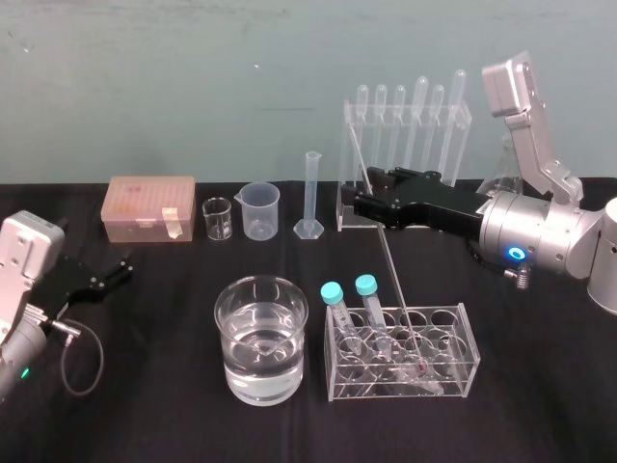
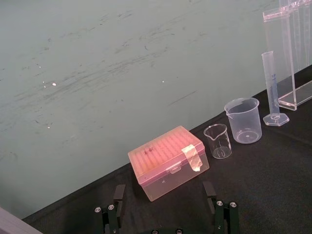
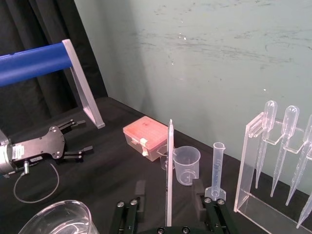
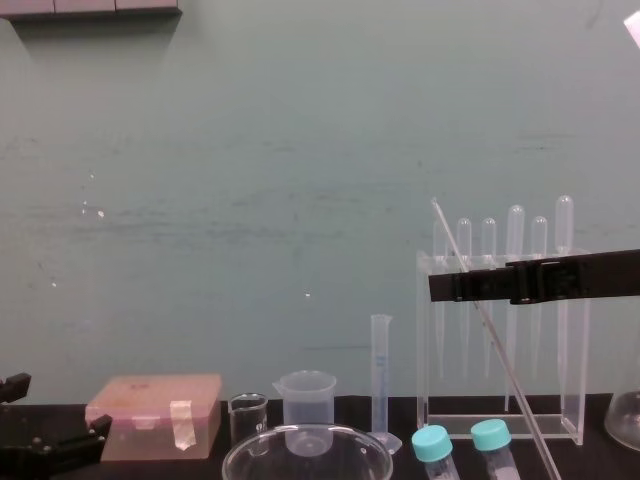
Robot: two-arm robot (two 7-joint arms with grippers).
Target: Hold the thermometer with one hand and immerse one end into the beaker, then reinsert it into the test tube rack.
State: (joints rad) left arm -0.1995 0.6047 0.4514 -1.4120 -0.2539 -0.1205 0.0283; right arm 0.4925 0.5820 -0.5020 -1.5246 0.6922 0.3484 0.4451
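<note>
Beaker (image 1: 224,333) w/ water sits in front, beside test tube rack (image 1: 463,328). Thermometer (image 1: 390,270) leans in that rack, btwn the wide-apart fingers of right tool (image 1: 369,196), not gripped yet. Hard squeeze may snap thin glass; crooked pull may tip rack. Left tool (image 1: 121,271) wide too, parked above surface.

We see a laboratory here: a black counter (image 1: 145,405) bearing a water-filled beaker (image 1: 260,338), a graduated cylinder (image 1: 311,193), bulb-topped pipettes (image 1: 420,106), capped tubes (image 1: 333,292) and a pink tip box (image 1: 149,207).
</note>
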